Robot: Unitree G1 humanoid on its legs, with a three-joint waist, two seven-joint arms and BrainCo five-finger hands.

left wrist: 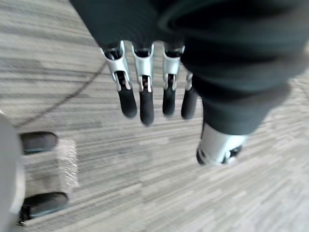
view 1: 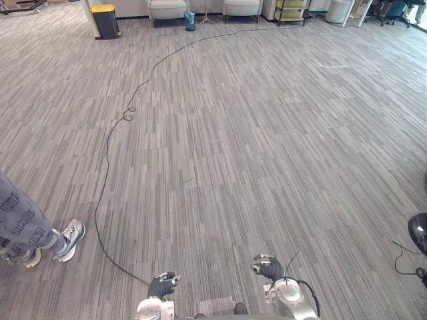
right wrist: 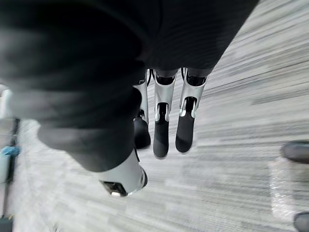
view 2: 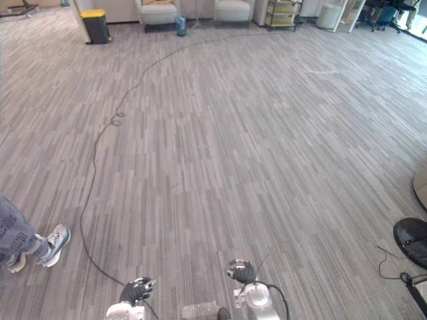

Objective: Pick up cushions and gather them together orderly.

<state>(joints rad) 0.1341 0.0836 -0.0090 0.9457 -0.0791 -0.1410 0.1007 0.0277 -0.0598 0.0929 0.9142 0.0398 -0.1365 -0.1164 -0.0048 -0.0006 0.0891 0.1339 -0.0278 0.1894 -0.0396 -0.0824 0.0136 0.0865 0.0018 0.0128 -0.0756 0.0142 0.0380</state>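
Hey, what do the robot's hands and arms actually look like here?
Both match: the left hand and the right hand have silver fingers with dark rounded tips, a silver thumb set apart, and a dark ribbed cover over back and wrist. The arms are silver-grey.

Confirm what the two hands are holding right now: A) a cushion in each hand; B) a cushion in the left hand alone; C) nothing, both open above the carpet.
C: the left hand and the right hand both hang with straight fingers, and bare carpet shows past them.
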